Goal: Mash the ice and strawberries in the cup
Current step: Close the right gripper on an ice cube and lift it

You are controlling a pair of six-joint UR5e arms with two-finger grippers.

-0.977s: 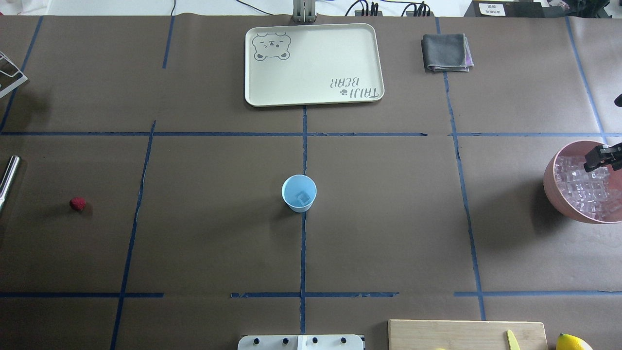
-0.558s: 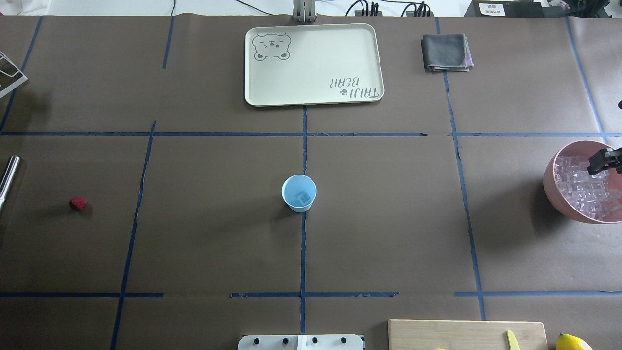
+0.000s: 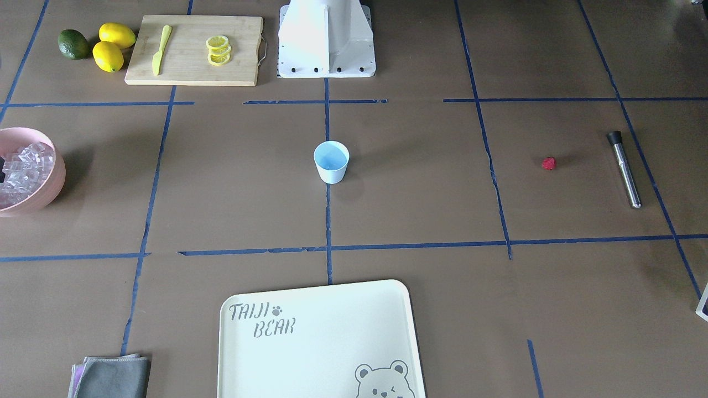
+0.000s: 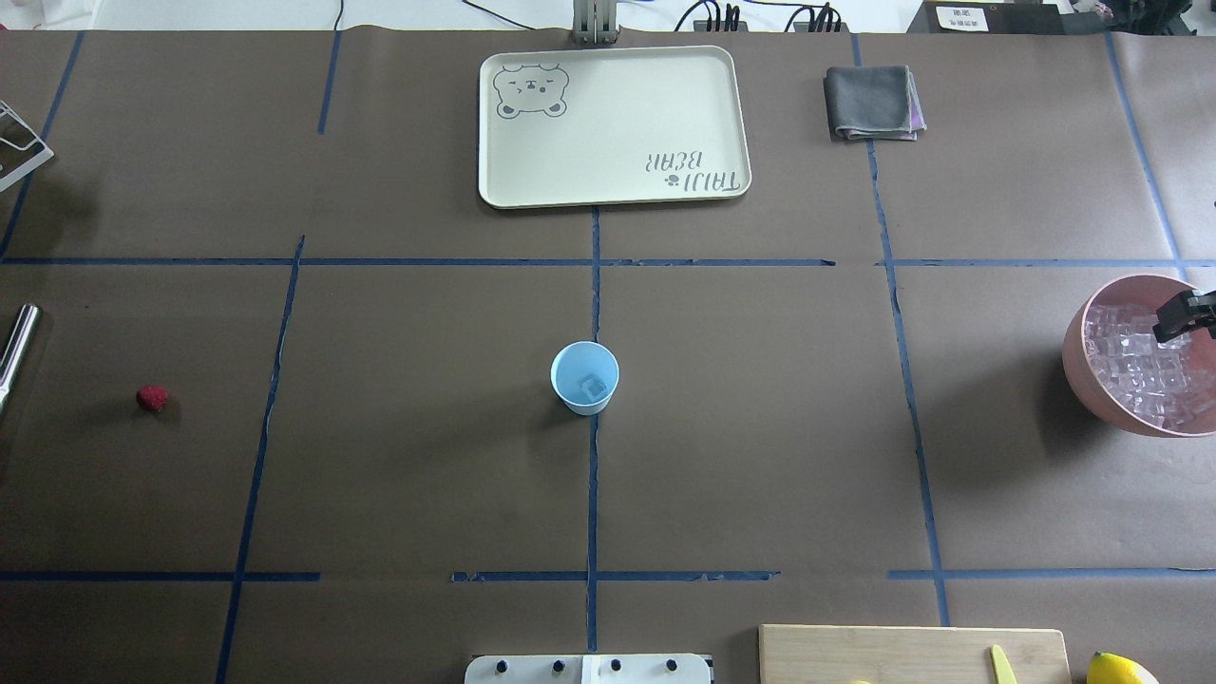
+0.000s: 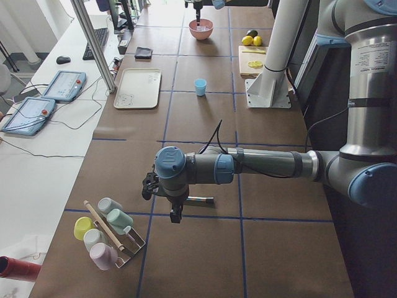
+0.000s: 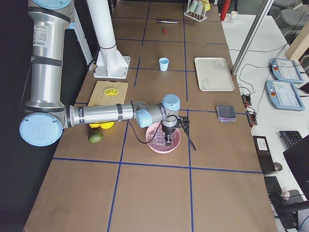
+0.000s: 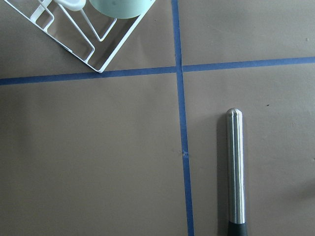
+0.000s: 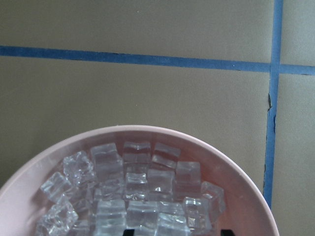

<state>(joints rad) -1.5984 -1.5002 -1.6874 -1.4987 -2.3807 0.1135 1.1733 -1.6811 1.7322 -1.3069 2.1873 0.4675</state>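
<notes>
overhead exterior shows your right fingers (image 4: 1178, 319) have edged slightly further over the pink bowl (image 4: 1083, 380), far right of the cup (image 4: 584, 378), so another ice (image 8: 138, 196) pick looks close. they stand wide and empty, straddling cubes. one cube already lies in the cup, and the strawberry (image 4: 152, 398) waits far left of it. left fingers (image 5: 175, 214): cannot tell.

The cup (image 4: 584, 377) stands in the middle of the bench (image 4: 760, 427) with one ice (image 4: 594, 386) cube in it, the tray (image 4: 613, 125) beyond it. The strawberry (image 4: 152, 398) lies well apart on the robot's left. The bowl (image 4: 1073, 361), holding more ice, sits far right.
</notes>
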